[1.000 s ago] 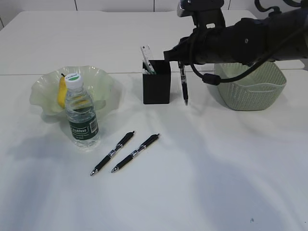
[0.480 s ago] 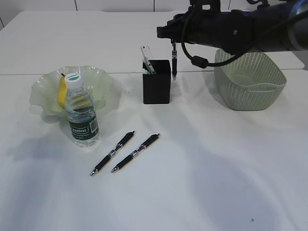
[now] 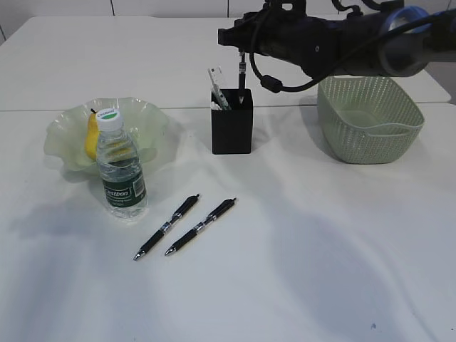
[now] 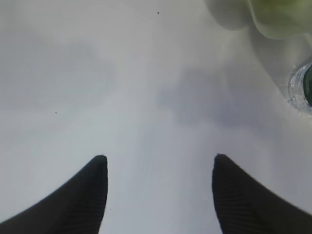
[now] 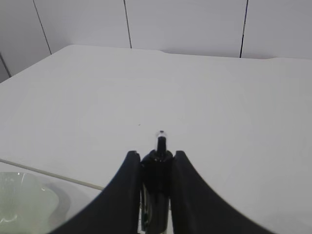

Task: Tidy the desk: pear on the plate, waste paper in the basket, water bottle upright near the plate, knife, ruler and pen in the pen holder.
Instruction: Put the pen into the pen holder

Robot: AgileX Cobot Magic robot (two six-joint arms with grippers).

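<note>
Above the bench's far edge, the right claw (image 3: 241, 51) grips a pen (image 3: 241, 78) upright over the pen holder (image 3: 231, 121); release only once centred.

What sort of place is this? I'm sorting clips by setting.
Probably a lab or test room staged as a desk: a plain white table against pale panelled walls, holding only a black pen holder, loose pens, a basket, a bowl with a yellow fruit and a water bottle.

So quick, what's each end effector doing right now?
Left end effector: open, holding nothing, above bare table.
Right end effector: shut on a pen, hanging upright over the pen holder.
</note>
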